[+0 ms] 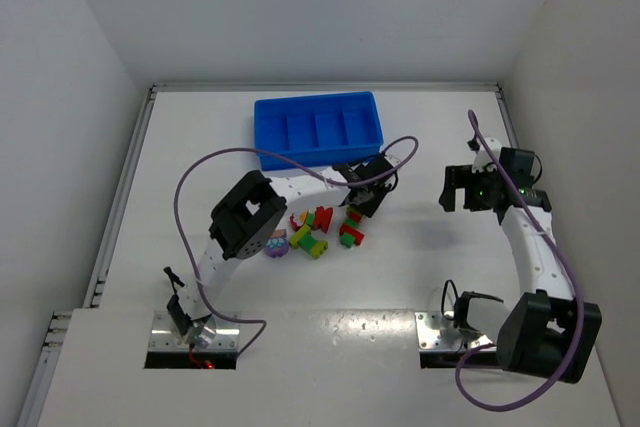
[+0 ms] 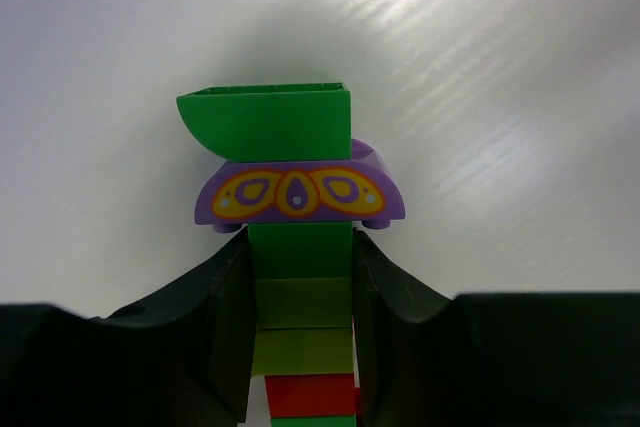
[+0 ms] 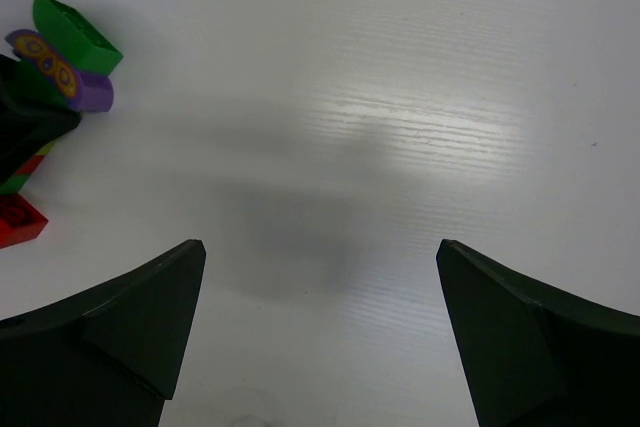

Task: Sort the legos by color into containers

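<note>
**Grip state.** The left claw (image 2: pixel 303 292) is pressed together on a stack (image 2: pixel 301 252) of joined bricks, one finger on each flat side face. The right claw (image 3: pixel 320 244) is spread wide over bare counter (image 3: pixel 420 67), holding nothing.

**Location.** The stack sits in the left claw at mid-counter, just in front of the tray (image 1: pixel 290 154) and beside the loose bricks (image 1: pixel 315 232). Whether it is clear of the surface cannot be told. All four tray compartments look empty.

**Appearance.** From the tip back toward the wrist the stack reads:
- green cap (image 2: pixel 270 122), curved on one side
- purple piece (image 2: pixel 298 193), rounded, with a yellow-and-orange butterfly print, wider than the rest
- green brick, between the fingers
- yellow-green brick (image 2: pixel 303 332)
- red brick (image 2: pixel 310 394)

**Handling.** The stack is probably light, rigid and smooth-sided.
- Hold it on parallel flat faces, as here. The curved cap and the rounded purple piece offer poor seating.
- The joints are likely press-fit only. A long stack held near one end may bend or snap apart at a joint under side load.
- The stack mixes four colours, so it likely needs separating before it suits any one compartment.
</note>
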`<state>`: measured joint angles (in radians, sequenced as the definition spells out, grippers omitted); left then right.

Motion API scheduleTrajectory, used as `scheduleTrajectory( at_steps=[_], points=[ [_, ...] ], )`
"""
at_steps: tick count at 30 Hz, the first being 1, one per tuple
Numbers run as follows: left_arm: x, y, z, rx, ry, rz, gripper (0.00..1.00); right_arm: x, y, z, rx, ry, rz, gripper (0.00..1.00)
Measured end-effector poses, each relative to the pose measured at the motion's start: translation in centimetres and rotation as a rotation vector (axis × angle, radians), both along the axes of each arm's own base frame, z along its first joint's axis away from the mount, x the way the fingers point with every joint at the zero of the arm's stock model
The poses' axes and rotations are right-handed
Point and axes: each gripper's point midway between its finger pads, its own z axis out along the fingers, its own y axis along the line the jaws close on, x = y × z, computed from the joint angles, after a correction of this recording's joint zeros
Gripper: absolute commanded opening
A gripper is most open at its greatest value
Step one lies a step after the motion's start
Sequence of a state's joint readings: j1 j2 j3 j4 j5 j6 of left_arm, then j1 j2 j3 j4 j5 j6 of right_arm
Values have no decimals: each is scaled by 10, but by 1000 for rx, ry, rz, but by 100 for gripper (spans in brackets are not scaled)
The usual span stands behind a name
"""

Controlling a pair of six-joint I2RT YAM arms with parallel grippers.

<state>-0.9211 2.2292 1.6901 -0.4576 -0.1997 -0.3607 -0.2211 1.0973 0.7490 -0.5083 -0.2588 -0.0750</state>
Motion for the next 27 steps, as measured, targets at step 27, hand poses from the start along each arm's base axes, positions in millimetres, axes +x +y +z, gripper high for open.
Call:
scheduleTrajectory(
  at_steps=[27],
  points=[
    [-73,26,81,-176,-102,-487,0,8,120,-4,690,279,284,81]
  ],
)
